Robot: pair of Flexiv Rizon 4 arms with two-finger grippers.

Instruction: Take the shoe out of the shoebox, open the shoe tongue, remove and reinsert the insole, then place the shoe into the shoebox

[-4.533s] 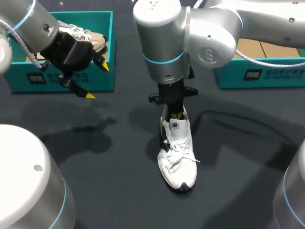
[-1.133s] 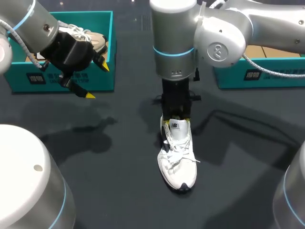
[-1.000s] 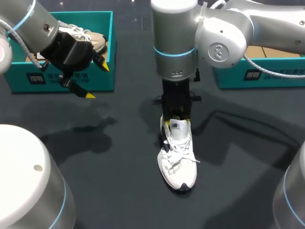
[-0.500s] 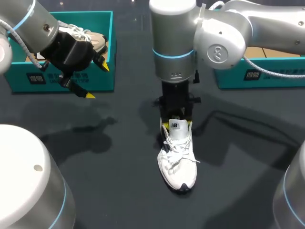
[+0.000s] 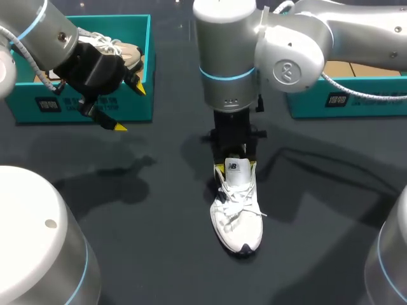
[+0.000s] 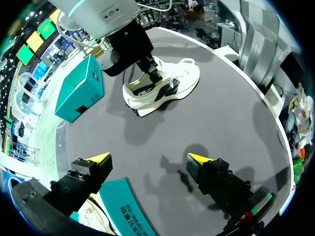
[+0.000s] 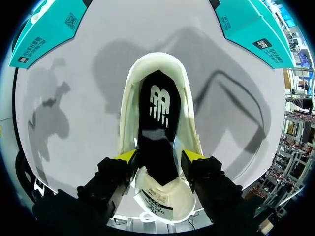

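I see bright overhead light; my right arm (image 5: 289, 54) (slightly glossy) drops soft shadow on the table (image 5: 159, 254) beside the shoe (image 5: 236, 216).

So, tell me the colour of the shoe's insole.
The insole is black with a white mark; right wrist view shows it best.
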